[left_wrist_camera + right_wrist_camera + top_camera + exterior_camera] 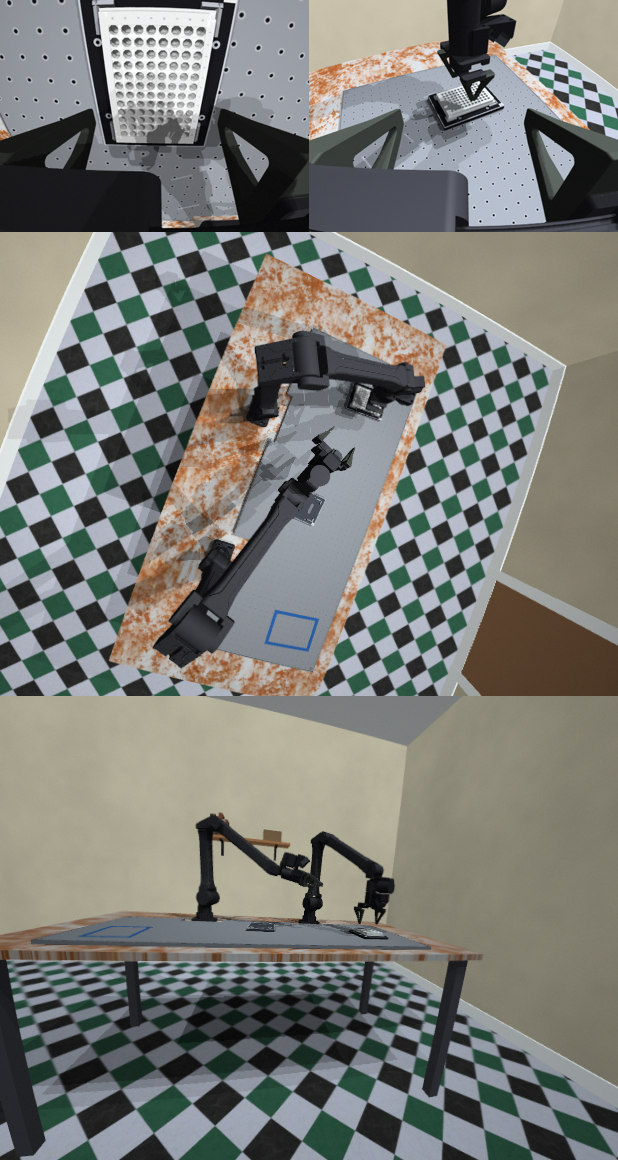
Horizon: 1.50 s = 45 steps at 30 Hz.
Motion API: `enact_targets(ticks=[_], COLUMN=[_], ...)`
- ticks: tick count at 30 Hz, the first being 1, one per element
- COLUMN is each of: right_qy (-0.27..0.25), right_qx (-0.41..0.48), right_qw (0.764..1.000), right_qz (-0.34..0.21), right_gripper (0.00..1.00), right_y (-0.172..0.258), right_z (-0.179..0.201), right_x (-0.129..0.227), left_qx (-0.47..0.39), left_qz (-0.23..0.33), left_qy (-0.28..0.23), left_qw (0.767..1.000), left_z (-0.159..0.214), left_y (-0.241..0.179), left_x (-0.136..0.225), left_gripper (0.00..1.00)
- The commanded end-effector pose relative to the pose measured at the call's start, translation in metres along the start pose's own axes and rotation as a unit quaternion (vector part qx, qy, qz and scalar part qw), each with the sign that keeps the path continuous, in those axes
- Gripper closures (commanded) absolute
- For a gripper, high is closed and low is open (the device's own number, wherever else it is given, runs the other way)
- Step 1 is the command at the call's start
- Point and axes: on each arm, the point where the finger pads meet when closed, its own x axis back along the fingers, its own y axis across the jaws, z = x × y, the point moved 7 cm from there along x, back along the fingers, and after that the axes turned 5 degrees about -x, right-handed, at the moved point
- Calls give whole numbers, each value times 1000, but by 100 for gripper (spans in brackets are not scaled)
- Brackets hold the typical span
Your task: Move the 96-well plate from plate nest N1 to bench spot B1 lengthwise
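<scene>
The white 96-well plate (359, 397) (371, 932) (157, 60) (456, 95) sits flat in the black nest N1 (95, 74) (445, 124). My left gripper (369, 922) (156, 116) (463, 88) is open and points down above the plate, with one finger out beyond each long side in its wrist view. Its fingers touch nothing. My right gripper (344, 438) (463, 115) is open and empty, raised over the middle of the board and facing the nest and the left gripper. The blue taped outline B1 (297, 615) (141, 932) lies at the board's far end, with nothing inside it.
A second, empty dark nest (312, 512) (261, 926) lies mid-board, partly under the right forearm in the top view. The grey perforated board (320, 572) (200, 938) covers much of the table. The right arm reaches along the board toward the left arm.
</scene>
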Motion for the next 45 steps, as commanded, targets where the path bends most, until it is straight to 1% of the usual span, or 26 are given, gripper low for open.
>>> enact_targets(ticks=[1, 13, 22, 30, 31, 33, 36, 39, 40, 41, 42, 45], right_qy=[-46, -49, -49, -49, -49, -49, -49, -49, -49, -49, -49, -49], right_qx=[-3, -3, -3, -3, -3, -3, -3, -3, -3, -3, -3, -3], right_qw=[999, 999, 999, 999, 999, 999, 999, 999, 999, 999, 999, 999], right_qz=[-1, -1, -1, -1, -1, -1, -1, -1, -1, -1, -1, -1], right_gripper=[0, 0, 0, 0, 0, 0, 0, 0, 0, 0, 0, 0], right_y=[1, 1, 1, 1, 1, 1, 1, 1, 1, 1, 1, 1], right_z=[-40, -43, -43, -43, -43, -43, -43, -43, -43, -43, -43, -43], right_x=[-15, -13, -13, -13, -13, -13, -13, -13, -13, -13, -13, -13], left_qx=[-20, -12, -12, -17, -17, -17, -16, -17, -17, -17, -17, -17], left_qz=[-1, 2, 0, 3, 3, -2, -2, -1, -1, -5, -9, -12], left_qy=[-4, 2, -1, 3, 5, -5, -4, -4, -4, -11, -18, -23], left_qw=[1000, 1000, 1000, 1000, 1000, 1000, 1000, 1000, 1000, 1000, 1000, 1000], left_z=[-12, -7, -10, -5, -4, -12, -11, -11, -11, -14, -17, -15], left_y=[-1, -1, 0, -1, -2, 2, 2, 2, 1, 3, 5, 4], left_x=[-8, -27, -35, -51, -52, -45, -46, -46, -46, -37, -26, -1], left_gripper=[0, 0, 0, 0, 2, 7, 16, 16, 19, 30, 19, 18])
